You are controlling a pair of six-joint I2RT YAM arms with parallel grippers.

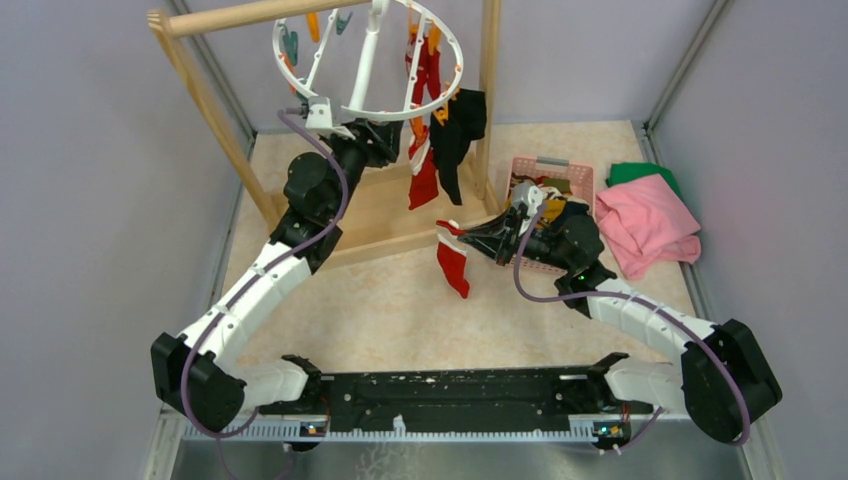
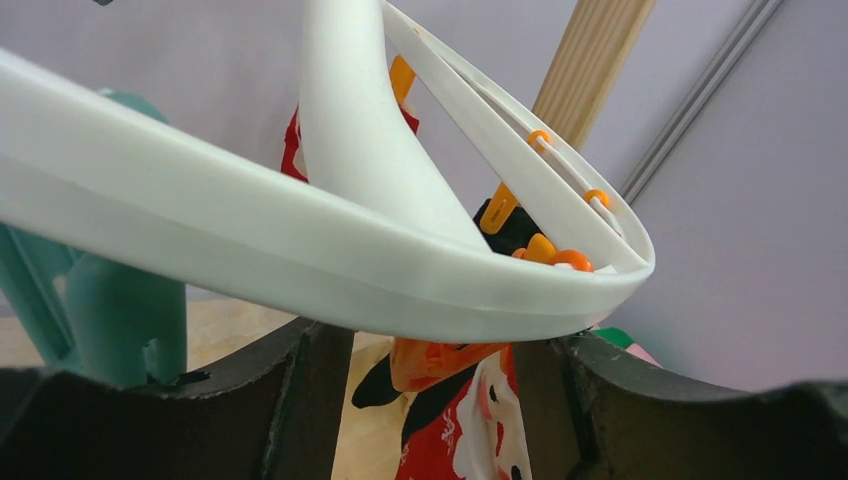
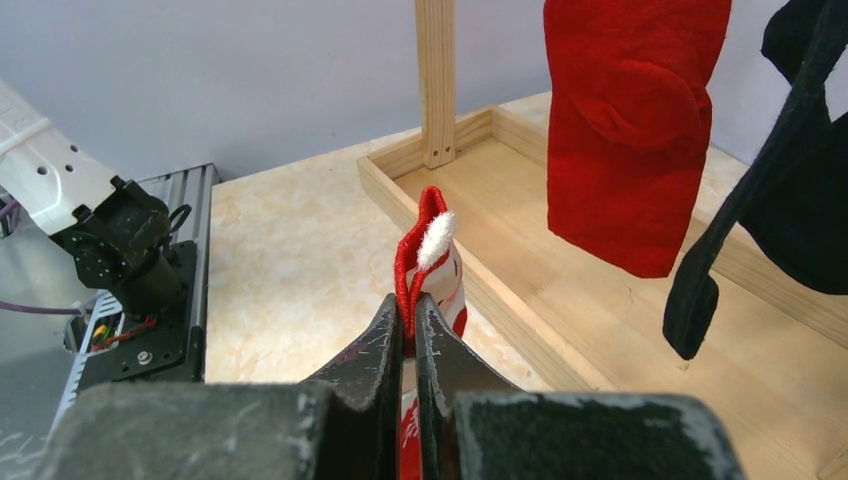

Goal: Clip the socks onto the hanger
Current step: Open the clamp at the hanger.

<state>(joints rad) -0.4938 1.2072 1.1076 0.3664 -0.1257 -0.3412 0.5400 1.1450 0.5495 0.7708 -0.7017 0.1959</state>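
Observation:
The white ring hanger [image 1: 440, 75] hangs from the wooden rack. A red sock [image 1: 425, 185] and a black sock [image 1: 455, 135] dangle from its clips. My left gripper [image 1: 385, 135] is raised to the ring's near rim [image 2: 300, 250] and is open. An orange clip [image 2: 445, 360] with a red-and-white sock [image 2: 470, 440] under it hangs between the fingers [image 2: 300, 400], with a gap on the left side. My right gripper [image 1: 462, 233] is shut on the cuff of a red-white sock [image 1: 455, 268], which hangs above the table. In the right wrist view the cuff [image 3: 432, 255] is pinched between the jaws of my right gripper [image 3: 410, 305].
The wooden rack [image 1: 200, 90] has a low tray base [image 1: 380, 215], seen close in the right wrist view [image 3: 560, 300]. A pink basket [image 1: 575, 172] sits behind the right gripper. A pink cloth [image 1: 645, 225] and a green cloth [image 1: 640, 172] lie at the right. Teal clips [image 1: 290, 45] hang on the ring's left.

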